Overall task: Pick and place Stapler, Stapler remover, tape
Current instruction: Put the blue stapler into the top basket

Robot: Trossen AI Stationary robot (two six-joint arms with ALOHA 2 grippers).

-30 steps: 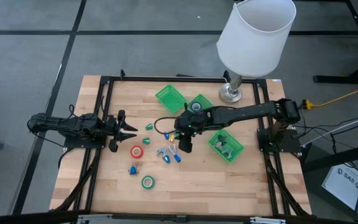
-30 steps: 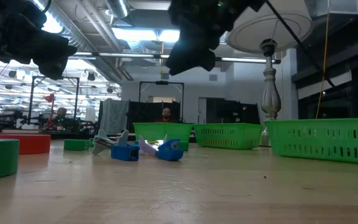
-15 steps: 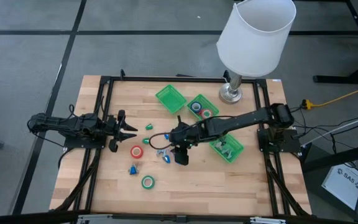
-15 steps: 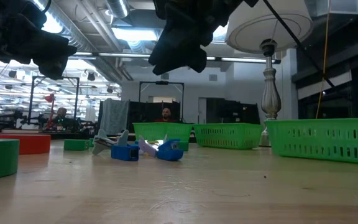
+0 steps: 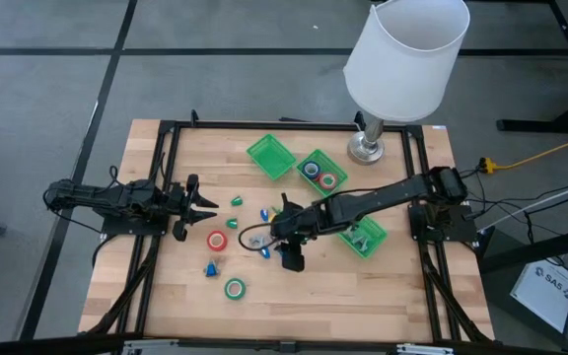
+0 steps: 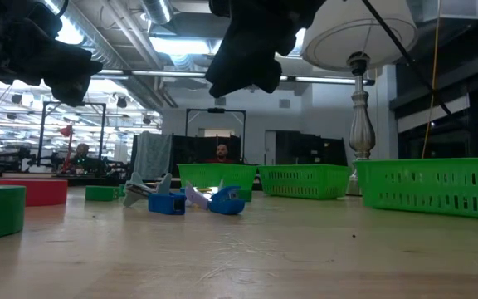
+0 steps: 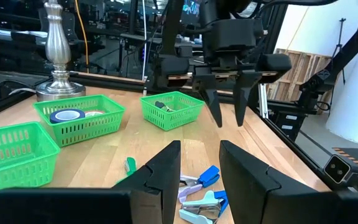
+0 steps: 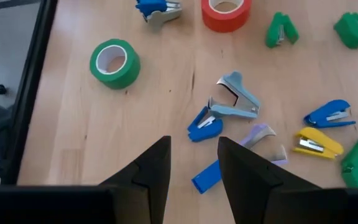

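A pale wooden plank surface (image 5: 363,286) carries three green plastic mesh trays (image 5: 270,156) and a scatter of small office things. The right gripper (image 5: 291,258) hangs above the middle of the high frame, its two dark fingers (image 8: 151,168) apart and empty. In its wrist view, a cluster lies just ahead of the fingertips: a silver-jawed stapler remover (image 8: 236,96) with blue handles, a small blue stapler (image 8: 205,124) touching it, a pale lilac stapler remover (image 8: 263,140), and further right a glossy blue stapler (image 8: 328,114) beside a yellow stapler (image 8: 316,143). A green tape (image 8: 115,62), a ring with a white core, sits well apart at the upper left of that view, and a red tape (image 8: 226,12) at its top centre. In the high frame the red tape (image 5: 217,240) lies left of the gripper and the green tape (image 5: 235,289) lower left. The left gripper (image 5: 205,206) waits at centre left, fingers spread. A white lampshade (image 5: 406,57) on a metal base (image 5: 368,148) stands at upper right.
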